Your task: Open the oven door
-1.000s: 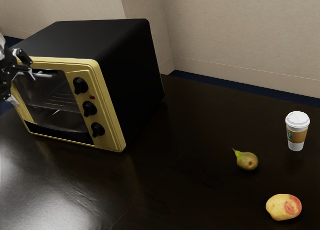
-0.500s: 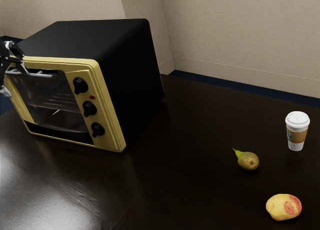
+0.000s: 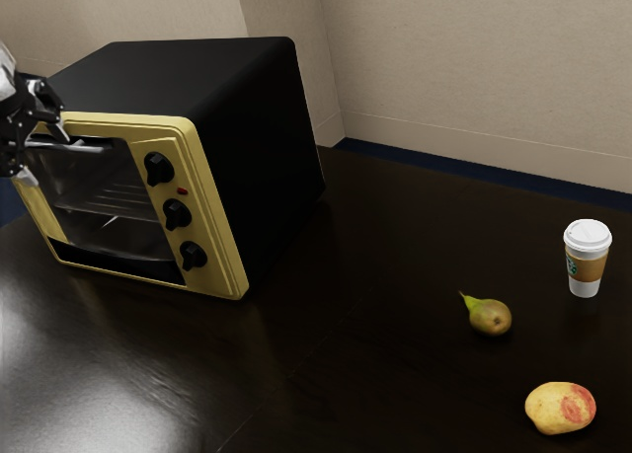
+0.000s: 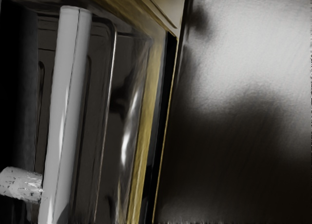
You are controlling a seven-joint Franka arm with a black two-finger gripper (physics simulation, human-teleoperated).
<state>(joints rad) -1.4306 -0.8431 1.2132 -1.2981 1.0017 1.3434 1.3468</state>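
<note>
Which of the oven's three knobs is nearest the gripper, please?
The top knob; the middle knob and bottom knob sit lower, farther from the gripper.

A glass oven door (image 3: 109, 191) with a pale bar handle (image 4: 66, 107) stands upright, shut or nearly so, in its yellow frame (image 3: 219, 231).

It looks like a kitchenette corner, home or office unclear: beside the fingers (image 3: 60, 129), a countertop oven (image 3: 267, 127); well apart from them, a pear (image 3: 490, 318) and takeaway cup (image 3: 586, 261) on the glossy bench (image 3: 385, 226); beyond, beige walls (image 3: 474, 58) with skirting (image 3: 474, 148).
</note>
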